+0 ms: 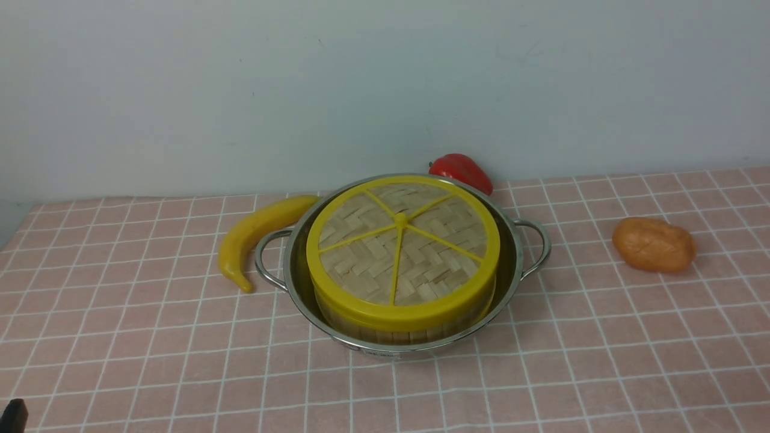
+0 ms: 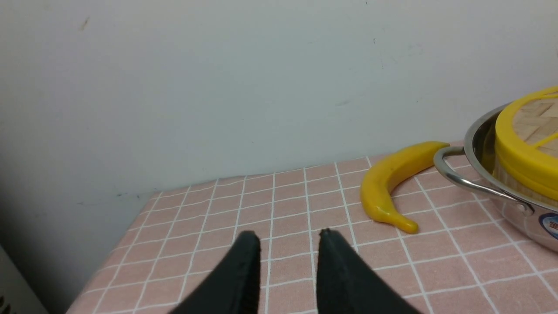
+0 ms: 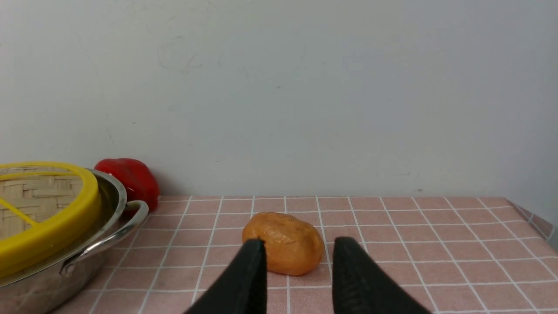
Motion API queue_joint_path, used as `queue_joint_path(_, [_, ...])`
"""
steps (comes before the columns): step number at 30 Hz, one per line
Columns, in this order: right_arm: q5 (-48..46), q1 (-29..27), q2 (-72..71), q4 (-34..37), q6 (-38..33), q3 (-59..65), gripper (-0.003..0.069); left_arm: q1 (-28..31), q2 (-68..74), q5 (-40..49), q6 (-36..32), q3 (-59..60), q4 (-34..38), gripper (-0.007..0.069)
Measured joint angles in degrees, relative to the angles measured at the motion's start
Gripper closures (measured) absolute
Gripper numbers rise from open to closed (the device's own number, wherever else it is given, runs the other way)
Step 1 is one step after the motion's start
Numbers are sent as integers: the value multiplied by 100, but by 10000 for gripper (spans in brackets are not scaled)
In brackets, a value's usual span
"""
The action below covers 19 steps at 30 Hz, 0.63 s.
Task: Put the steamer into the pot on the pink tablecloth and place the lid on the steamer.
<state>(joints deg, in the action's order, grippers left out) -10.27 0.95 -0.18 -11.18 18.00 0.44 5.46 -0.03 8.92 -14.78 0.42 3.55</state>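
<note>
Pink tablecloth [image 1: 150,373] with its white grid covers the bench from the bottom of the front view up to a pale wall. Nearest, at the lower left corner of that frame, only a dark sliver of the left end effector [image 2: 285,233] shows; its wrist view has both black fingers parted over bare cloth, holding nothing. The right end effector [image 3: 296,242] is outside the front view; its own camera shows the fingers likewise apart and empty, with an orange potato-like lump [image 3: 283,242] lying beyond them.

In the middle of the front frame sits the pot [image 1: 511,264], and inside it the steamer [image 1: 397,331], its bamboo wall just visible under the lid [image 1: 402,246], which rests on top with its yellow rim overhanging. The task looks essentially finished.

A banana [image 1: 255,234] lies at centre left, close against the pot's left handle. A red pepper [image 1: 462,170] sits behind the pot near the wall.

The remaining risk seems small: the lid appears to sit a touch off-centre toward the lower left, so a knock to the pot or its handles from either arm could slide it askew.
</note>
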Motion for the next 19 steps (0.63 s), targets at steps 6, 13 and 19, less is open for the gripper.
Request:
queue_joint_path(6, [0,0,0,0,0,0,419,0,0,0,0,0,0,429])
queue_joint_path(13, [0,0,0,0,0,0,419,0,0,0,0,0,0,417])
queue_joint_path(19, [0,0,0,0,0,0,419,0,0,0,0,0,0,405])
